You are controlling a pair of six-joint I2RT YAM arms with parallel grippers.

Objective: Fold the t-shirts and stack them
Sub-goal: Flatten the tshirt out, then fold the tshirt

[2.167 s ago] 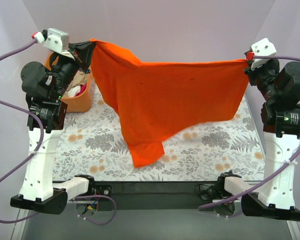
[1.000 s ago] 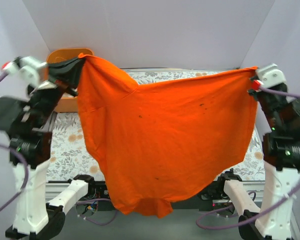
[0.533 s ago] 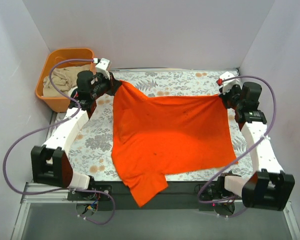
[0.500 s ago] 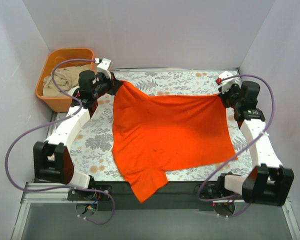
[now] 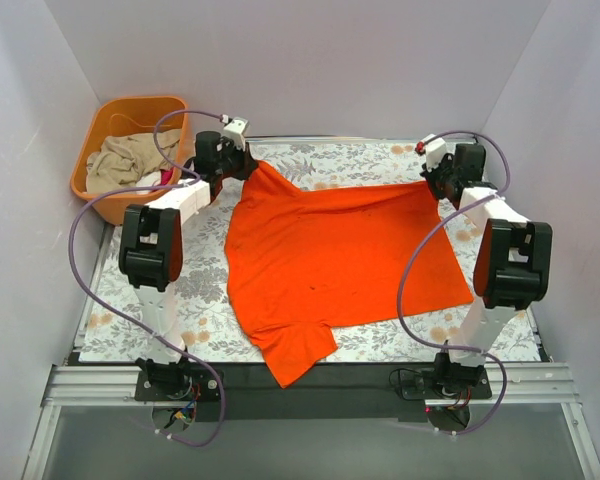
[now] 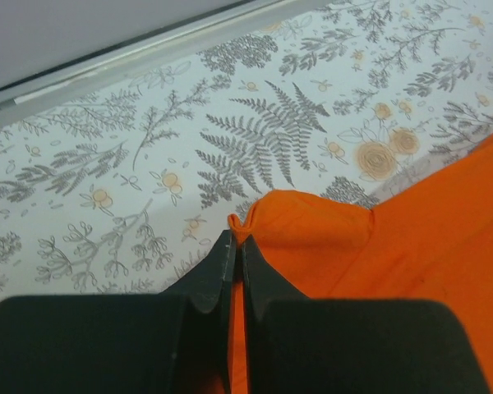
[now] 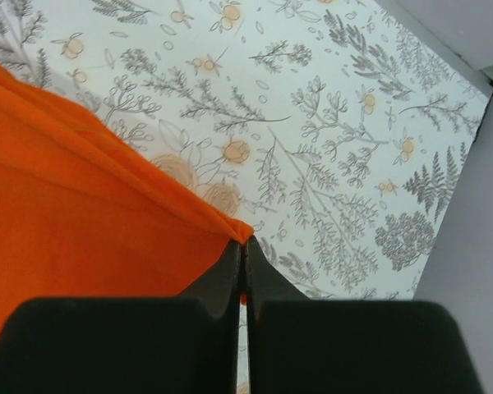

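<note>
One t-shirt (image 5: pixel 340 260), plain bright orange-red, lies spread nearly flat over the middle and right of the floral tablecloth (image 5: pixel 195 290). A few soft ripples run across it, and a few tiny dark specks show on the fabric. Its near-left part trails past the tablecloth's near edge onto the dark strip there. The left gripper (image 5: pixel 242 163) is low over the tablecloth's far-left area. In the left wrist view its fingers (image 6: pixel 209 283) are pressed together with a thin fold of the t-shirt's (image 6: pixel 411 271) far-left corner pinched between them, and a small puff of cloth bunches just past the tips. The right gripper (image 5: pixel 435 182) is near the tablecloth's far-right corner. In the right wrist view it (image 7: pixel 242 256) is clamped narrow on the t-shirt's (image 7: pixel 82 213) far-right corner, with the edge pulled into a straight taut line away from the tips. On the tablecloth's far-left corner stands an orange plastic tub (image 5: pixel 140 101), set against the left wall. Inside it sits a crumpled heap of beige cloth (image 5: pixel 120 162) that fills most of the bottom. A small scrap of red and white (image 5: pixel 165 178) shows at the side of the tub nearest the t-shirt. What kind of garments these are cannot be told.
</note>
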